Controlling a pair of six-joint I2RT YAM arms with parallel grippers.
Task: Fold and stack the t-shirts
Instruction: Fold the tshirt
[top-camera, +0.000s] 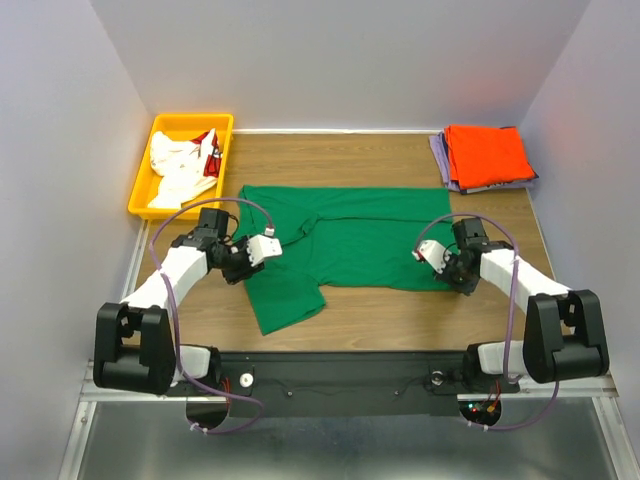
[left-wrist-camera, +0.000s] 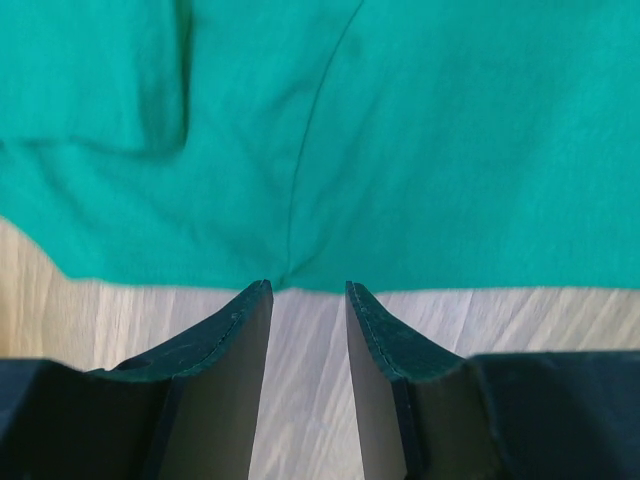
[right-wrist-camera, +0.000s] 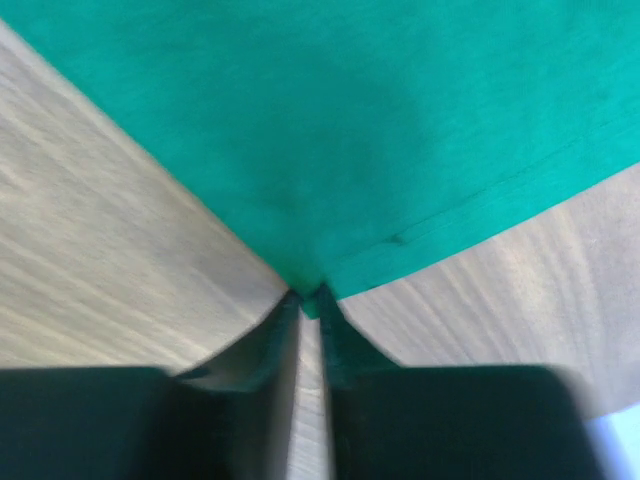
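Centre of wooden bench (top-camera: 400, 310): bright green cloth t-shirt (top-camera: 350, 240), spread flat. At 4 o'clock its hem corner is pinched in the closed jaws of the right gripper (right-wrist-camera: 310, 295). At 8 o'clock the left gripper (left-wrist-camera: 308, 290) is held with jaws narrowly apart and empty, the shirt edge just ahead. Judgement: the left hold should be secured first, then both sides lifted evenly. The folded orange cloth t-shirt (top-camera: 487, 155) is stacked at 1 o'clock.

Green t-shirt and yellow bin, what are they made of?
The green t-shirt looks like soft knit cloth, maybe cotton. It is matte, with creases, a stitched seam and a hem. The yellow bin looks like hard plastic. It is smooth and evenly coloured, with straight stiff walls and a moulded rim.
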